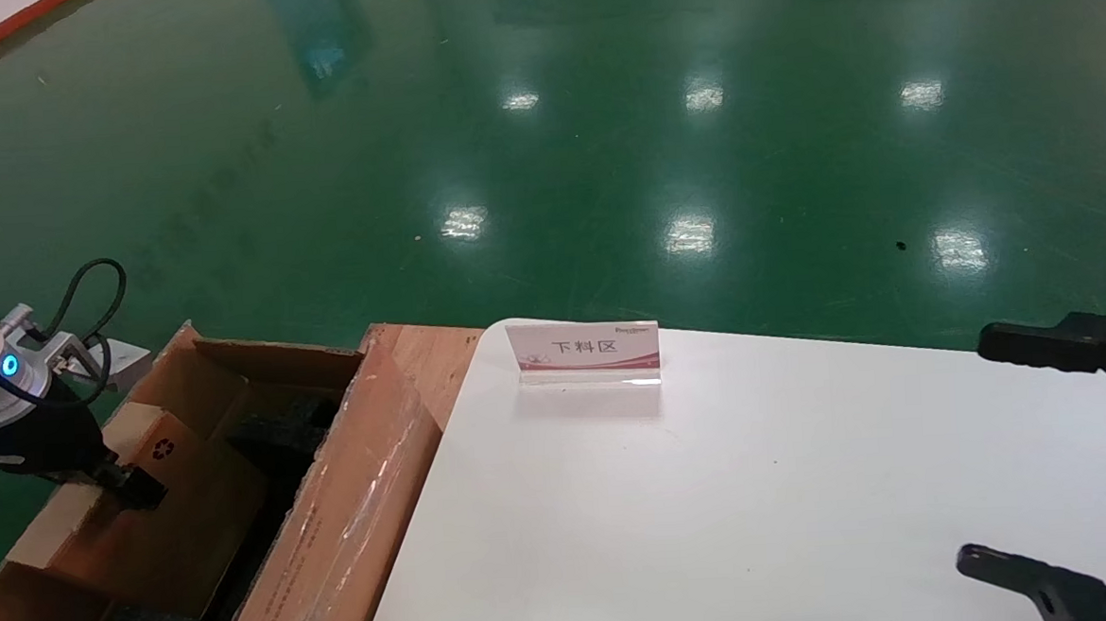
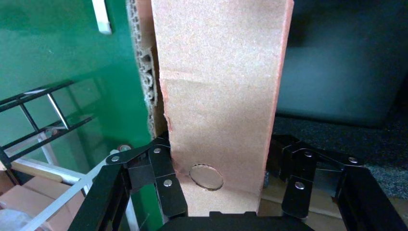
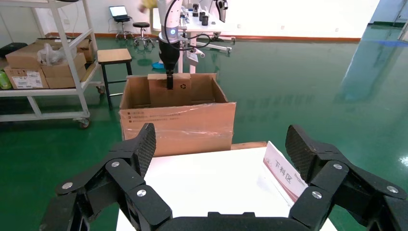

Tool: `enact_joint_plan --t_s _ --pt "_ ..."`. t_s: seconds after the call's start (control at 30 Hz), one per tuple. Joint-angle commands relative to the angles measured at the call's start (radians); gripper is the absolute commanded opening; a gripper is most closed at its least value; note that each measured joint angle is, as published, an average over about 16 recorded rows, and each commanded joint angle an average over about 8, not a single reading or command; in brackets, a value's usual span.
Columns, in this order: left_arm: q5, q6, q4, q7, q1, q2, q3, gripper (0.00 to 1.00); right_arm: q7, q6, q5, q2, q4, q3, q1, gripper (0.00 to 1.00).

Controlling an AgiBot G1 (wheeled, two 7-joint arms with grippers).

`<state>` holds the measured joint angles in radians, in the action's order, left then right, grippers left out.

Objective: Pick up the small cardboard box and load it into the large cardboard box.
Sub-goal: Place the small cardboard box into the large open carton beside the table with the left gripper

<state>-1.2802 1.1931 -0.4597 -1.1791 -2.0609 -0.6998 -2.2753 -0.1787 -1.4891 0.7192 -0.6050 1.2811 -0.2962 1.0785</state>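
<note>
The large cardboard box (image 1: pixel 336 511) stands open at the left of the white table, with black foam (image 1: pixel 285 429) inside. My left gripper (image 1: pixel 136 488) is down inside it, shut on the top edge of the small cardboard box (image 1: pixel 180 510), which stands on edge along the carton's far wall with its recycling symbol showing. In the left wrist view the small box's narrow edge (image 2: pixel 221 96) fills the gap between the fingers of the left gripper (image 2: pixel 221 147). My right gripper (image 1: pixel 975 447) hovers open and empty over the table's right side; it also shows in the right wrist view (image 3: pixel 221 144).
A white table (image 1: pixel 761 489) carries a small acrylic sign (image 1: pixel 584 351) near its far edge. A wooden board (image 1: pixel 432 355) lies between table and carton. Beyond the carton (image 3: pixel 178 125) stand a shelf with boxes (image 3: pixel 43 62) and a stool (image 3: pixel 114 57). Green floor lies all around.
</note>
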Motion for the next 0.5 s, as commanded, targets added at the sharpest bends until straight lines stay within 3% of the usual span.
enact_joint_plan --t_s 0.03,0.5 --pt "0.003 0.0 0.006 0.003 0.006 -0.003 0.001 1.0 0.0 0.0 0.0 0.0 0.0 0.0 0.0 1.0" --pt "-0.003 0.002 -0.004 -0.003 -0.005 0.003 -0.001 1.0 0.0 0.0 0.0 0.0 0.0 0.0 0.0 1.0"
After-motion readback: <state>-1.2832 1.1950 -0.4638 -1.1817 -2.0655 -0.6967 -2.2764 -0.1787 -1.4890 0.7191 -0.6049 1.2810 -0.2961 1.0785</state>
